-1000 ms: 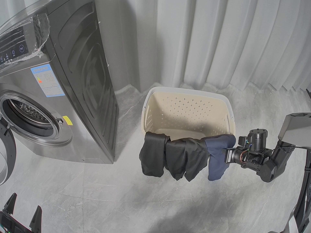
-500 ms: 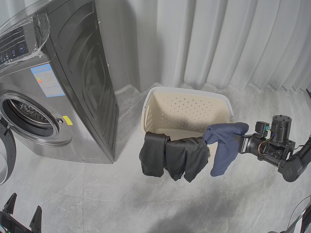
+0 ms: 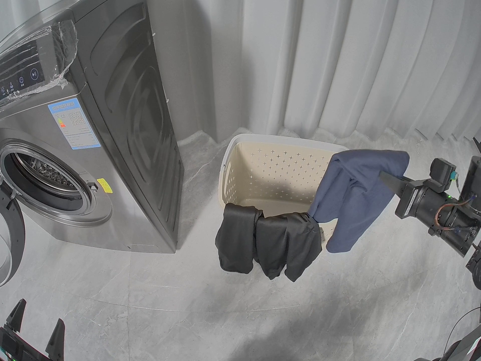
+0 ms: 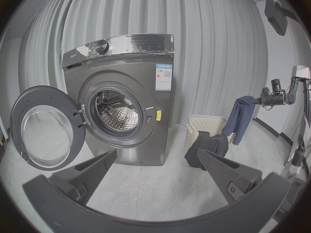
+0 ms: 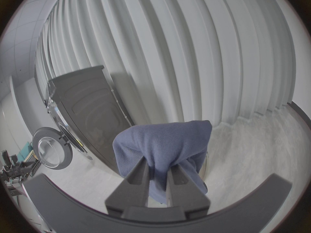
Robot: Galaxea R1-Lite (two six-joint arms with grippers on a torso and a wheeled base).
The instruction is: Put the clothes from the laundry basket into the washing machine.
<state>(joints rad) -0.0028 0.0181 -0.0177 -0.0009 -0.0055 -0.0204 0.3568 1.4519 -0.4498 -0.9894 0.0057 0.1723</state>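
Right gripper [image 5: 157,165] pinches navy garment [image 3: 358,196] above laundry basket [image 3: 280,139]; black clothes [image 3: 270,244] hang on its rim; washer drum [image 4: 116,112] empty.

Lighting is bright, even and diffuse, with no hard-edged shadows. The tall grey metal front-loading washing machine [image 3: 125,126] throws a soft shadow onto the white pleated curtain [image 3: 310,51] beside it. There is mild glare on the crinkled clear plastic film [image 3: 57,41] over its panel and on the ribbed steel drum [image 4: 118,114]. The navy-blue cloth garment [image 3: 358,191] is evenly lit. Both wrist views bow straight lines heavily and have dark corners.
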